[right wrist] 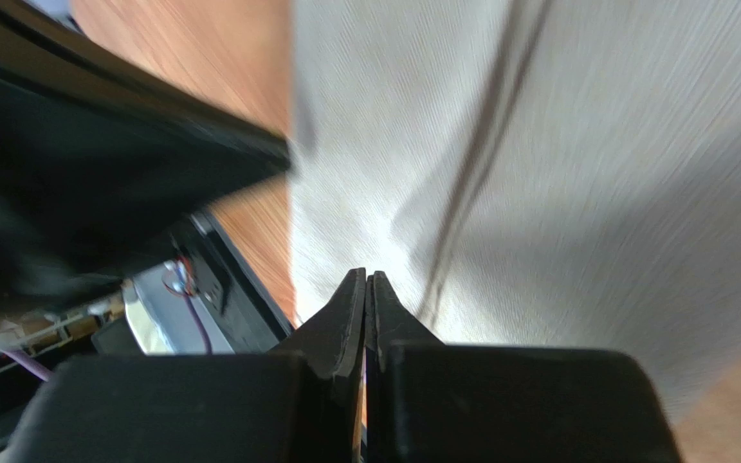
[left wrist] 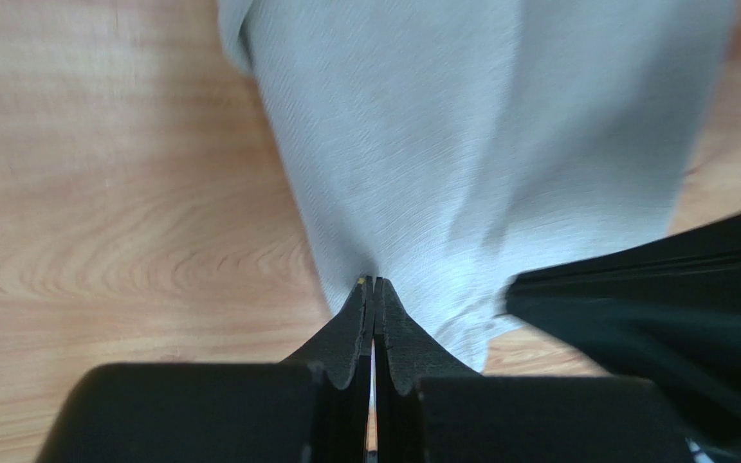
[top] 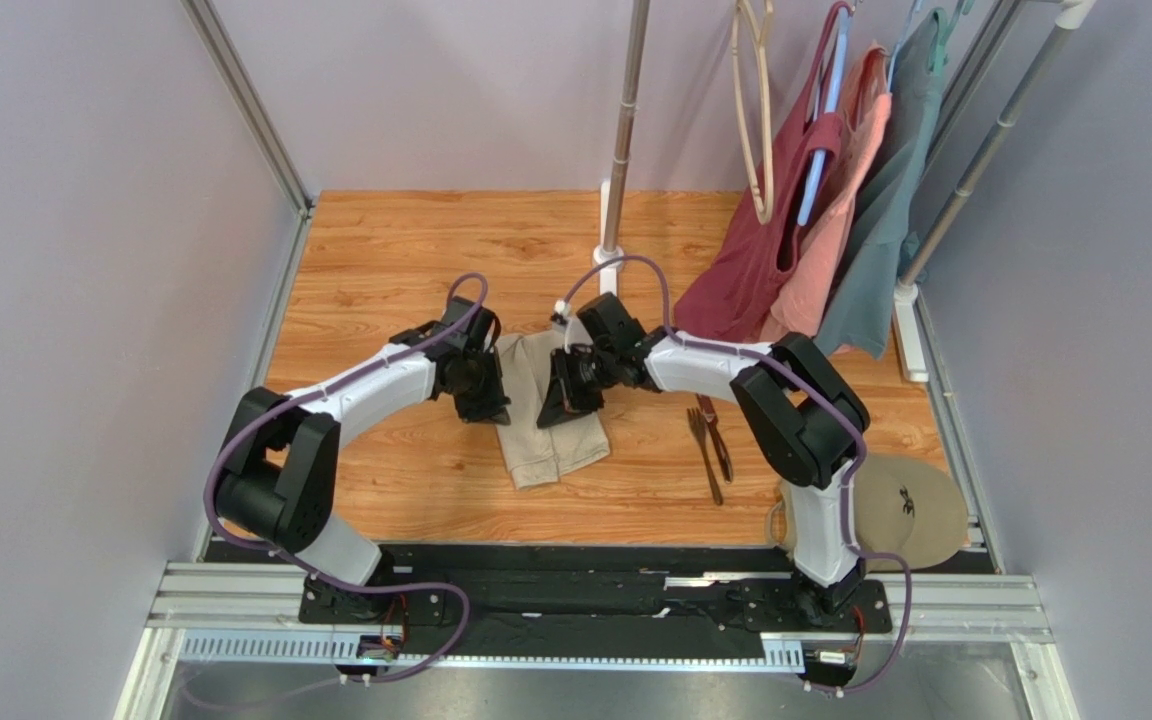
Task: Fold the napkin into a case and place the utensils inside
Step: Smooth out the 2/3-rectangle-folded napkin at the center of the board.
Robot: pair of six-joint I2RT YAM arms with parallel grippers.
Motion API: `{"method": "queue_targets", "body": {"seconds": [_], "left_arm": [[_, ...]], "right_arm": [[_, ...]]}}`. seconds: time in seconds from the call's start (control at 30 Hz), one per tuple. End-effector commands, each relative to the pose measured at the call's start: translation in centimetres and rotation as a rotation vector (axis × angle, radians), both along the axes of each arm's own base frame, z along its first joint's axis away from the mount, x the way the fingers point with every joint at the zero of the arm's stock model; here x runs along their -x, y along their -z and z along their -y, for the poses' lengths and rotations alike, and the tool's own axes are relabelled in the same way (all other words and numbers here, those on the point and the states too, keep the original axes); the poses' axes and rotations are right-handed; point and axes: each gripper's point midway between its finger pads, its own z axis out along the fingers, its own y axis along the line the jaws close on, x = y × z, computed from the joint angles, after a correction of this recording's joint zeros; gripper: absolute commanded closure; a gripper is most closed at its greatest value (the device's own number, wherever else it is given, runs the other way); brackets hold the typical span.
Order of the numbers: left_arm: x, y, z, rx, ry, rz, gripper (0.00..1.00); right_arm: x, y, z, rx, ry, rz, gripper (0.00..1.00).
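Napkin (top: pixel 555 447), soft beige cloth w/ fine weave, lies folded into a narrow oblong mid-table, btwn both arms. Utensils (top: pixel 710 446), slim dark metal incl. a fork, lie outside it on the wood just to its right. Left gripper (left wrist: pixel 374 282) is closed, tips just over the flat cloth near its edge. Right gripper (right wrist: pixel 366 275) is closed, tips at the cloth, grip unclear. Wood-grain table (top: pixel 387 255), grey walls, garments (top: pixel 800 240) hanging at the back.

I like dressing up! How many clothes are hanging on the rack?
3, side by side at the far right: maroon garment, salmon garment, grey-teal garment. More may hide behind.

Hanging garments (top: pixel 778 255), tan disc (top: pixel 940 528), wooden table (top: pixel 387 255)
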Motion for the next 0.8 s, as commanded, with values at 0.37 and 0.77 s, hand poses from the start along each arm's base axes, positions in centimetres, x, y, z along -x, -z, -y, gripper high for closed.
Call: {"method": "queue_targets", "body": {"seconds": [0.37,0.77], "left_arm": [[3.2,2.1,1.0,0.121,-0.032,-0.028,1.0],[3.0,-1.7,1.9,0.18,0.011,0.059,0.94]], "right_arm": [[-11.9,-2.5,-6.7,-0.152,0.042,0.12,1.0],[-13.9,-0.6,-6.8,-0.147,0.033,0.127,1.0]]}}
